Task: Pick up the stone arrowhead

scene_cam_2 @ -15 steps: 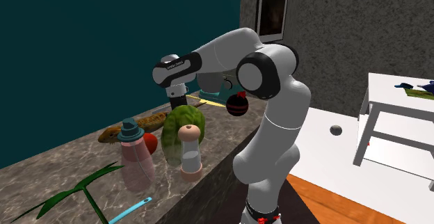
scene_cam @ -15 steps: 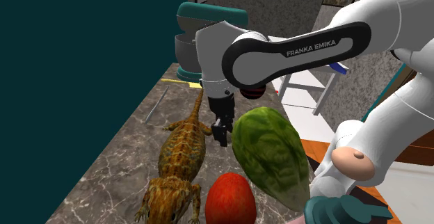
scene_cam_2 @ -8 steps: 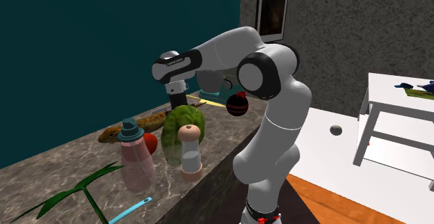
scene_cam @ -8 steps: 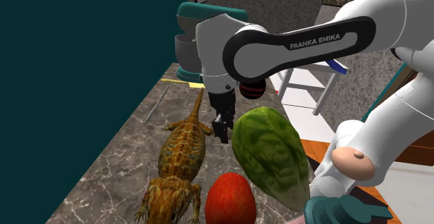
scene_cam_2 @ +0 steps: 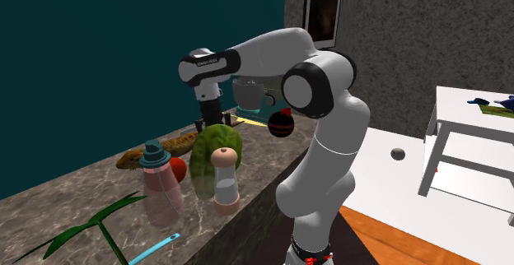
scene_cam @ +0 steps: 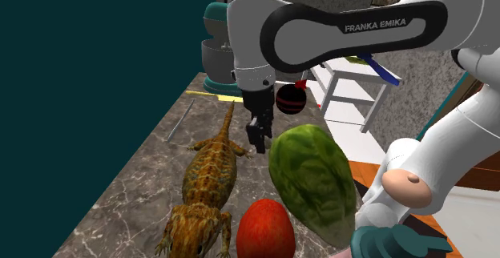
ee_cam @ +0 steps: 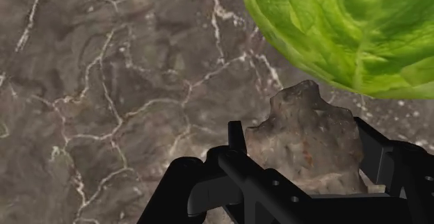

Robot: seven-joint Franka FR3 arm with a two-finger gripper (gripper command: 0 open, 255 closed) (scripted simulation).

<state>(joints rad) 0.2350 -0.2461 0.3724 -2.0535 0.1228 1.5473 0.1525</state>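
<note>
Kitchen: stand mixer [scene_cam: 215, 54], marble counter [scene_cam: 132, 188]

In the wrist view the lower part of the stone arrowhead [ee_cam: 306, 111] is hidden behind the black fingers [ee_cam: 240, 156] of the gripper [ee_cam: 299, 132] and the green leafy head [ee_cam: 348, 28] runs off the frame, while the shoulder view's bottom edge cuts off the lizard [scene_cam: 207, 180] and red fruit [scene_cam: 265, 228].

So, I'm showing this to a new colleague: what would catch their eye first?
Probably the big white arm bending over the marble counter, its black gripper clasped on a rough brown stone arrowhead. Next, the orange lizard lying along the counter and the large green leafy head beside the gripper.
</note>
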